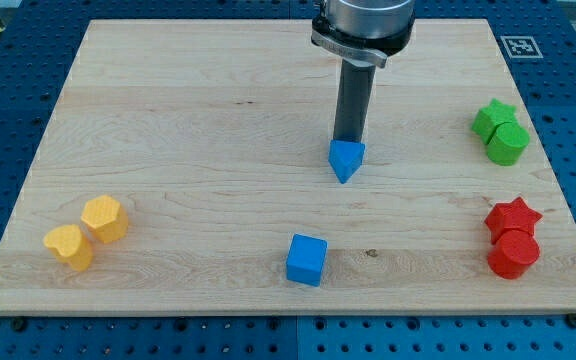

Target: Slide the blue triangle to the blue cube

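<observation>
The blue triangle (345, 160) lies near the middle of the wooden board (198, 120), its point toward the view's bottom. The blue cube (306, 260) sits below it and slightly to the view's left, well apart from it. My tip (347, 141) stands right at the triangle's top edge, touching it or very nearly so. The dark rod rises from there to the arm's metal flange at the view's top.
A yellow heart (69, 246) and a yellow hexagon (104, 218) sit at the lower left. A green star (492, 117) and a green cylinder (508, 144) sit at the right. A red star (513, 215) and a red cylinder (513, 254) sit at the lower right.
</observation>
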Robot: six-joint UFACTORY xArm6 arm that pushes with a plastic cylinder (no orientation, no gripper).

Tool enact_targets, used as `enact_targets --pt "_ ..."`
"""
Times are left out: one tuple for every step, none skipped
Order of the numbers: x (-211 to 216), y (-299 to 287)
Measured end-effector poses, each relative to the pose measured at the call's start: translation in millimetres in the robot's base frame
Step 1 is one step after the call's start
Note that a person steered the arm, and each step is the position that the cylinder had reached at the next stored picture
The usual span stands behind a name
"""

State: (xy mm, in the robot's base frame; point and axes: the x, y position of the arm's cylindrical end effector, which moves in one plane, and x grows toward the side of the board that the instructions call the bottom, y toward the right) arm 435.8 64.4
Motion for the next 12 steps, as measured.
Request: enact_targets --pt "11 0" --pt "16 0" --pt "21 0" --pt "33 0" --pt "48 0" --pt "71 0" --pt "115 0" --pt "141 0" --pt "138 4" --pt "130 24" --pt "144 24" --pt "167 26"
